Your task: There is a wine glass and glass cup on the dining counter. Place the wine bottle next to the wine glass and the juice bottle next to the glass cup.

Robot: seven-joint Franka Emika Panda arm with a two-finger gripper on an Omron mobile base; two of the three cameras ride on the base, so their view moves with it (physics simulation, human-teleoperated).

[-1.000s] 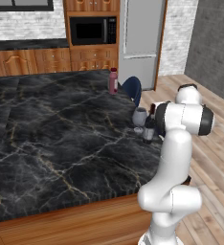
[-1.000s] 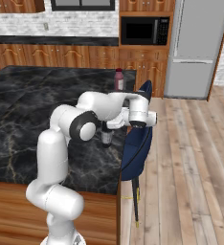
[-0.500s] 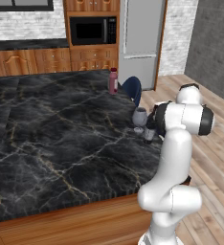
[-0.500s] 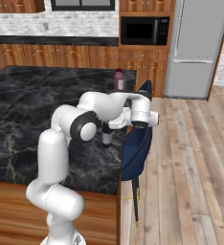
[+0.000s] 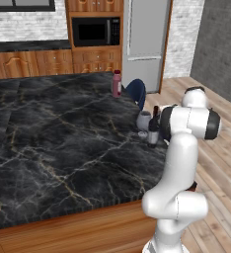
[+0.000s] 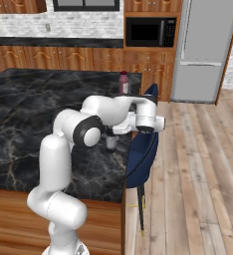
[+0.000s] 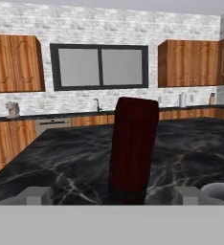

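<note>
The wine bottle [image 5: 153, 130] stands upright near the right edge of the dining counter [image 5: 63, 143], close beside the wine glass [image 5: 143, 121]. In the hand view its dark red neck [image 7: 133, 148] rises between my fingertips [image 7: 36, 195], with a gap on each side. My gripper [image 7: 111, 195] is open around the neck and grips nothing. A grey rim [image 7: 219, 190] at the lower right of that view is probably the glass. The juice bottle [image 5: 117, 84] stands at the counter's far edge [image 6: 123, 82]. The glass cup is out of view.
A blue chair [image 6: 143, 147] is tucked against the counter's right side, just under my hand. My forearm [image 6: 113, 107] lies over the counter's corner. Wooden cupboards, a microwave [image 5: 95, 30] and a fridge [image 5: 144, 42] line the back wall. To the right is wooden floor.
The jaws have spread apart off the wine bottle's neck. The bottle stays standing beside the wine glass, and the arm has hardly moved.
</note>
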